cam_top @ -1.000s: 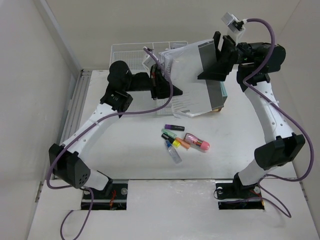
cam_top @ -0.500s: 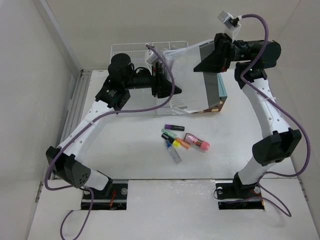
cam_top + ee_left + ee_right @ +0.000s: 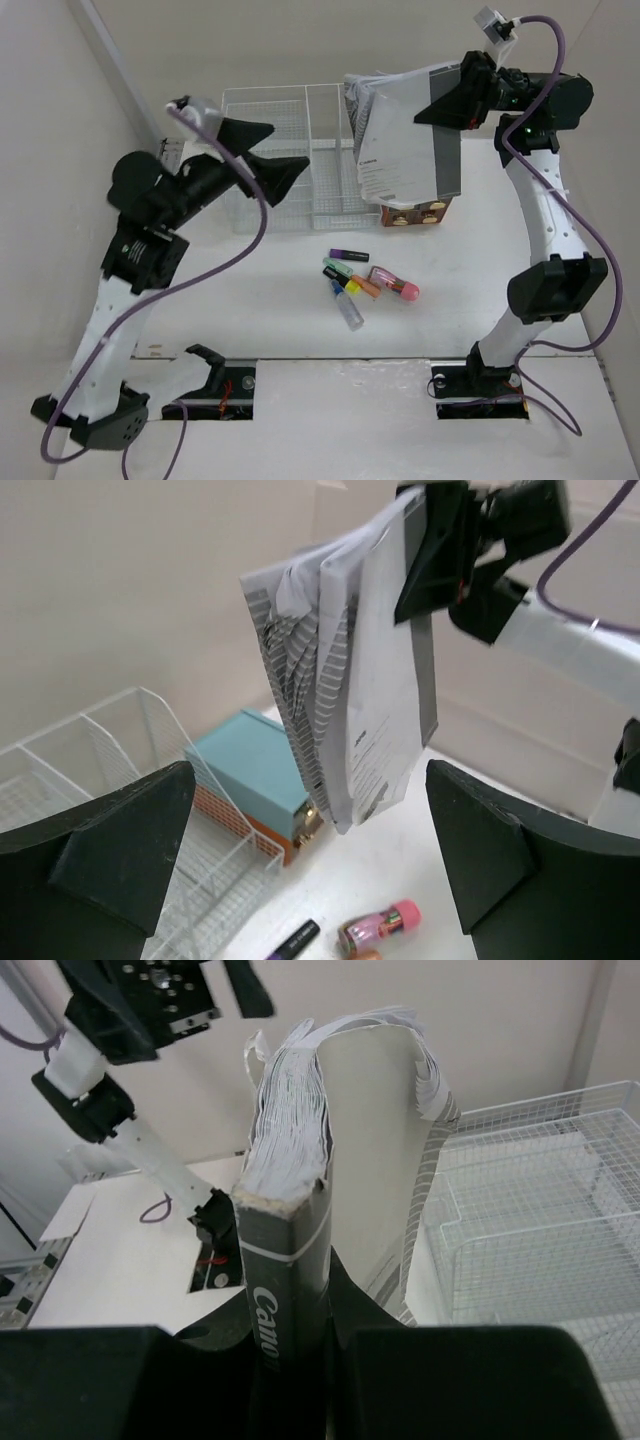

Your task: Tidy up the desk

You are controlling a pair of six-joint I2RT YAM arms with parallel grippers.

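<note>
A thick grey-and-white manual (image 3: 405, 135) hangs in the air over the back right of the desk (image 3: 250, 300), pages fanned and drooping. My right gripper (image 3: 455, 95) is shut on its dark spine (image 3: 285, 1260), seen up close in the right wrist view. My left gripper (image 3: 270, 152) is open and holds nothing, well to the left of the manual above the white wire basket (image 3: 265, 92). In the left wrist view the manual (image 3: 350, 690) hangs ahead of the open fingers (image 3: 120, 840), with the teal box (image 3: 255, 770) below it.
Several markers and a pink-capped tube (image 3: 400, 290) lie loose in the middle of the desk. The teal box with an orange base (image 3: 420, 212) stands under the manual, next to the basket's right end. Pale walls close in on the left, back and right.
My left gripper opened, let go of the manual and drew back to the left. The right gripper closed on the spine and moved the manual slightly back and right.
</note>
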